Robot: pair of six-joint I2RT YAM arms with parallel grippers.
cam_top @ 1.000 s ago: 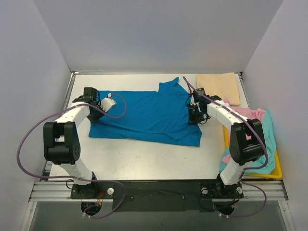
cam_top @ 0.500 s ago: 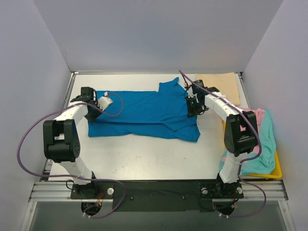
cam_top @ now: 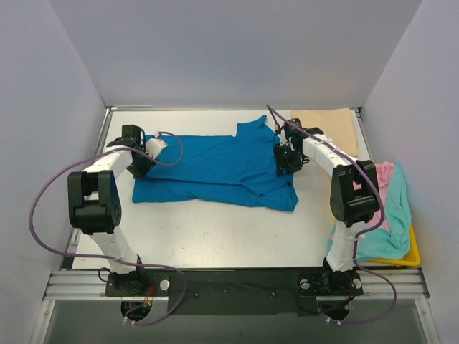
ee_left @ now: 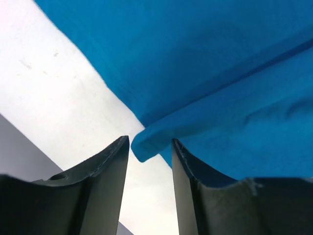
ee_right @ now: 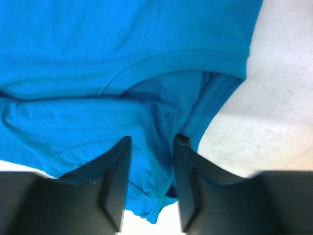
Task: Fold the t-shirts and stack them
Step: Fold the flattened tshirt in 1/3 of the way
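Note:
A bright blue t-shirt (cam_top: 215,166) lies across the middle of the table, its near part doubled over itself. My left gripper (cam_top: 140,162) sits low at its left edge. In the left wrist view that gripper (ee_left: 149,142) stands open, and a folded blue corner (ee_left: 146,146) lies loose at its tips. My right gripper (cam_top: 285,160) is at the shirt's right edge near the collar (ee_right: 171,63). In the right wrist view it (ee_right: 152,139) is open, with slack blue cloth lying between its fingers. A beige t-shirt (cam_top: 331,126) lies flat at the back right. Pink (cam_top: 384,172) and teal (cam_top: 396,215) t-shirts are heaped at the right.
A yellow tray (cam_top: 412,255) at the right edge holds the pink and teal heap. Grey walls close in the table on three sides. Purple cables loop from both arms. Bare white table (cam_top: 215,229) lies in front of the blue shirt.
Both grippers went from shut to open and let go of the blue shirt. Both arms shifted toward the back, and the shirt's near edge now lies folded further back.

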